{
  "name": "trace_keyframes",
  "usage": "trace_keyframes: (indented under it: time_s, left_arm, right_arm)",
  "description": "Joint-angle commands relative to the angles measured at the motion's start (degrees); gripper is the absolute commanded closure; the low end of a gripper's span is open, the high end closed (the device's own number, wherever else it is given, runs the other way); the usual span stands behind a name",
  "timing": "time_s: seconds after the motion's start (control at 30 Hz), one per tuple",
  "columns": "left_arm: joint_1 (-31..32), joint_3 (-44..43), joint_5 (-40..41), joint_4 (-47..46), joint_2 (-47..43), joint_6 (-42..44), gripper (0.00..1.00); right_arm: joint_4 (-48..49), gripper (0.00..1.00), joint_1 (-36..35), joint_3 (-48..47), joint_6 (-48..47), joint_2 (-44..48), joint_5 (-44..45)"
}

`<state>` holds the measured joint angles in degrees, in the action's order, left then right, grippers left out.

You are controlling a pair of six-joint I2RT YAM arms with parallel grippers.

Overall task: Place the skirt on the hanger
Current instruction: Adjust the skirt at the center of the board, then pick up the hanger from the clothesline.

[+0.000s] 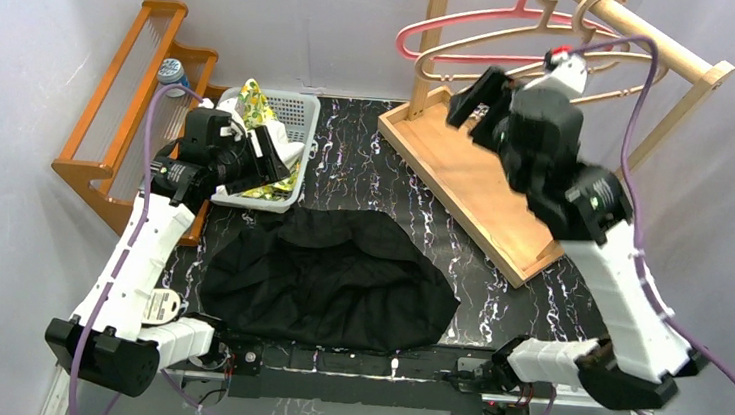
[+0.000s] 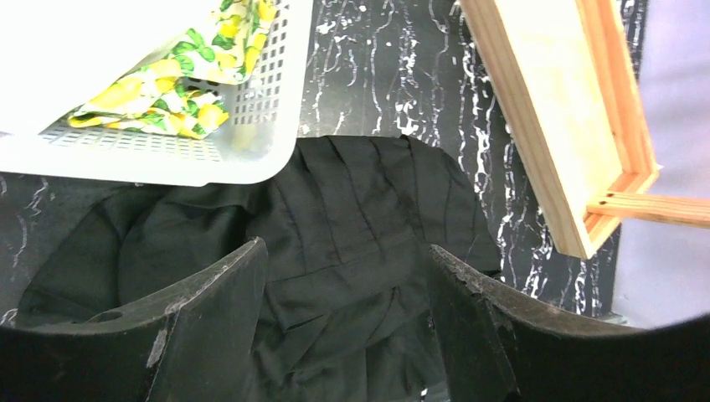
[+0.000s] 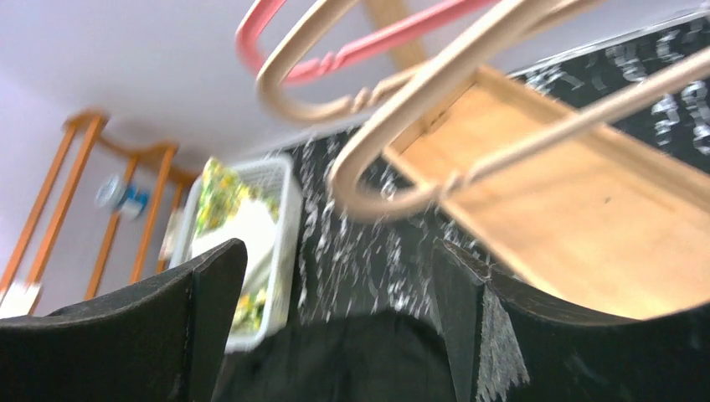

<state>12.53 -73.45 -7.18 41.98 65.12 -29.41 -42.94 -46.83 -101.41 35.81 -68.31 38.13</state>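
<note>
Skirt (image 1: 332,280) lies crumpled on table (image 1: 348,156), ungripped. My left gripper (image 2: 343,255) hovers above it, jaws apart, empty. My right gripper (image 3: 335,251), jaws wide and empty, faces 2 hangers (image 3: 393,159), possibly 3. Step, as judged: reaching; next needs a hanger grasp. Basket (image 1: 299,111) holds lemon-print cloth (image 1: 252,100).
</note>
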Motion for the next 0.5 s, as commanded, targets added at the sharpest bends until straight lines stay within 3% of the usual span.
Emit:
trace_keyframes:
  time_s: [0.0,0.13,0.47]
  left_arm:
    - [-0.24,0.72,-5.47,-3.72,-0.93,-1.41,0.32]
    - [-0.3,1.79,-7.76,-5.79,-0.45,-3.41,0.32]
    - [-0.26,1.25,-8.18,-6.37,0.36,-3.51,0.31]
  right_arm:
    - [-3.25,0.12,16.85,-9.82,1.51,-9.06,-9.99]
    - [-6.5,0.17,24.52,-16.29,2.38,-15.0,-12.66]
    - [-1.07,0.23,24.69,-15.98,-5.05,-15.41,-9.42]
